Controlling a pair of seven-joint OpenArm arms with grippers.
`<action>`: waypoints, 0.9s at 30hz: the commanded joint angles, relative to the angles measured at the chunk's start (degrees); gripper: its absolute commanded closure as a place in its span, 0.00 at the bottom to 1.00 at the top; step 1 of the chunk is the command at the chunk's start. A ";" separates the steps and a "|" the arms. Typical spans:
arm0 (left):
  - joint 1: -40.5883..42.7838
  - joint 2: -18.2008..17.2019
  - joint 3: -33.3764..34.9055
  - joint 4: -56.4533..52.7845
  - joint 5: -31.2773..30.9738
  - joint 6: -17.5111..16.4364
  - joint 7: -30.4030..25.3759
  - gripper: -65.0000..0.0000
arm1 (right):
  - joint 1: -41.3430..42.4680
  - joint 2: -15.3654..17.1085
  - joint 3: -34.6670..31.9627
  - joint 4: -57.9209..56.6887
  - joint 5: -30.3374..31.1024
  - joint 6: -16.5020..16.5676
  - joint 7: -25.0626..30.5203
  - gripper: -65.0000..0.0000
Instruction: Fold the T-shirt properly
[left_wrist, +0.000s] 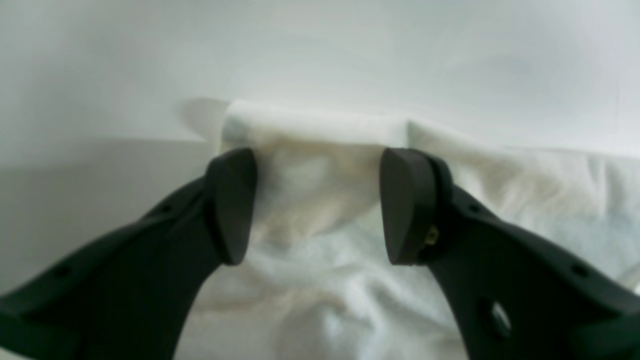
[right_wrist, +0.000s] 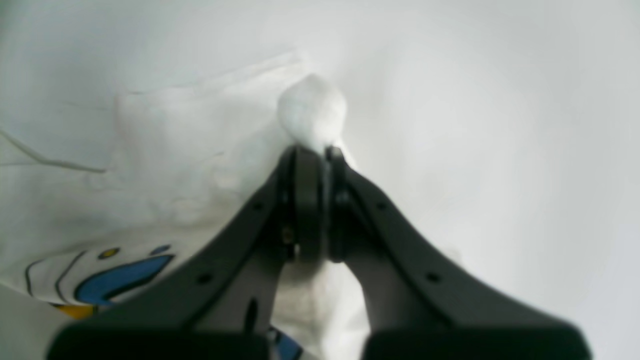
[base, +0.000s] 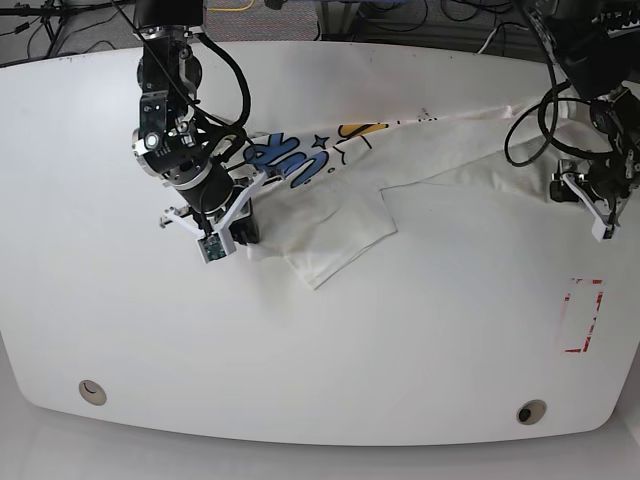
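Blue bubble letters on the T-shirt (base: 330, 175), folded over, not legible

One T-shirt (base: 400, 160), one table (base: 400, 350), two pincers: left pincer (left_wrist: 317, 205), right pincer (right_wrist: 320, 165).

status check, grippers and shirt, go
Right gripper shut on a pinch of the shirt. Left gripper open, jaws astride a shirt fold, not closed. Shirt stretched across table, partly folded. Nothing in the way.
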 joint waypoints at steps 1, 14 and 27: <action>1.78 -1.68 -0.89 5.73 0.02 -0.12 0.96 0.45 | 0.15 0.27 0.21 2.06 0.62 -0.13 1.48 0.99; 5.11 -2.25 -0.76 17.49 -0.94 -0.12 3.60 0.42 | 0.07 0.09 0.16 1.97 0.57 -0.18 1.39 0.99; 3.89 -2.40 -2.07 16.55 -2.54 -0.12 3.92 0.33 | -0.14 0.20 -0.12 2.22 0.72 -0.23 1.32 0.99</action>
